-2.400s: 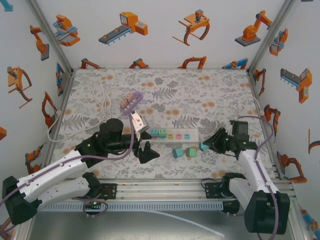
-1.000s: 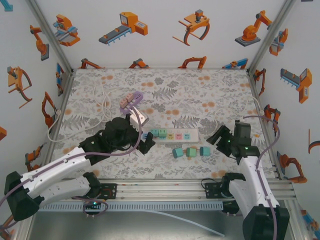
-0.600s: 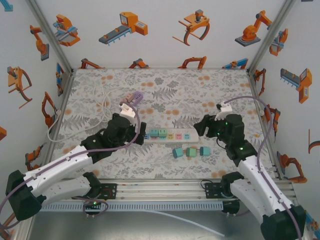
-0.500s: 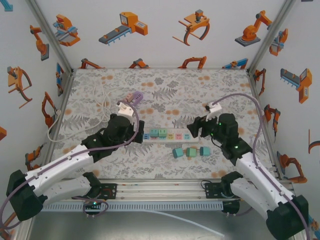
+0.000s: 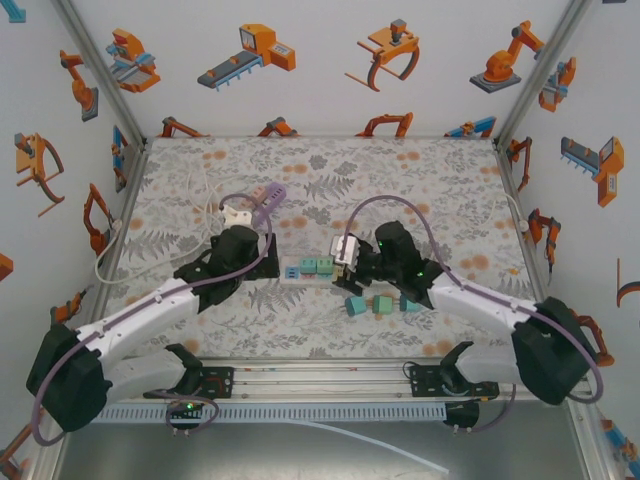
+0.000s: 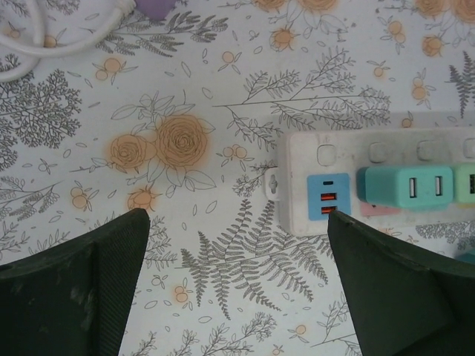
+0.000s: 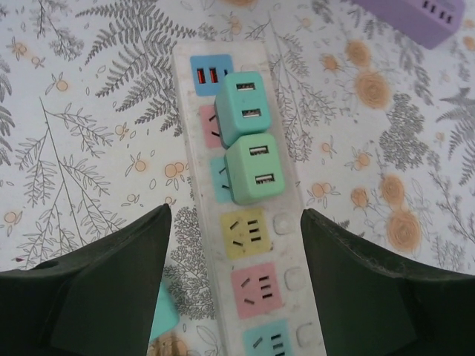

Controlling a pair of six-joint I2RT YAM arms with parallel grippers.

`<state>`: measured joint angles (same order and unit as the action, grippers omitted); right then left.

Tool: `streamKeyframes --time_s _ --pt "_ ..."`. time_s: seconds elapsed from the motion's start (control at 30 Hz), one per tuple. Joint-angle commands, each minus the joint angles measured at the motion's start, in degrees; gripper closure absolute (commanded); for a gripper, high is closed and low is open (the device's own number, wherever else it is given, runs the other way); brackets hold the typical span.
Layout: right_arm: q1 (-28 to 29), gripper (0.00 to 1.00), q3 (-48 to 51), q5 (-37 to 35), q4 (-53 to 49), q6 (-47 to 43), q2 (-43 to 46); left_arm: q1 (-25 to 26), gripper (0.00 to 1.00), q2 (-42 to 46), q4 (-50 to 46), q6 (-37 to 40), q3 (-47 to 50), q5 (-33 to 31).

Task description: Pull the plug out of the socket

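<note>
Right gripper (image 7: 236, 222) released, straddling power strip (image 7: 249, 285); green plugs (image 7: 252, 172) seated in it just ahead. Left gripper (image 6: 237, 222) released at strip's end. Advice: pin strip, clamp nearest plug squarely, pull straight out.

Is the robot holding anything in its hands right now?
No, nothing. The left gripper and the right gripper are both open, hovering over the power strip without touching its green plugs.

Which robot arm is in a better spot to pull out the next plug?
Probably right. The right claw is open astride the power strip, with the plugs just ahead. The left claw hangs open at the strip's end.
</note>
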<state>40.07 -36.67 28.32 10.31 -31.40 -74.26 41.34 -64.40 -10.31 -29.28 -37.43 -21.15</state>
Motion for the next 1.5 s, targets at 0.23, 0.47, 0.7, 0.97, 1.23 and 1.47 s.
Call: streamKeyframes --time_s 0.23,0.47,0.7,0.97,1.23,1.47 --pt "0.8 0.42 -8.2 3.7 2.1 -3.5 -13.6 -0.8 0.0 -7.3 6.1 -0.5 -0.7 6.2" --pt "0.8 0.55 -9.6 4.9 3.3 -2.9 -17.2 -0.8 0.05 -11.4 7.2 0.8 -1.4 8.2" --pt "0.8 0.62 -10.9 6.0 2.1 -3.0 -18.3 -0.7 0.08 -16.2 6.9 0.5 -2.7 9.5" --pt "0.8 0.71 -11.6 7.6 1.2 -2.9 -18.9 -0.6 0.08 -18.1 5.7 0.5 -2.5 8.3" --pt "0.8 0.76 -13.4 8.9 -0.5 -2.8 -18.8 0.4 0.09 -19.0 2.6 0.7 -2.3 5.3" --pt "0.5 0.79 -14.5 11.0 0.7 0.8 -18.0 1.1 0.09 -21.3 3.2 0.4 -2.2 4.8"
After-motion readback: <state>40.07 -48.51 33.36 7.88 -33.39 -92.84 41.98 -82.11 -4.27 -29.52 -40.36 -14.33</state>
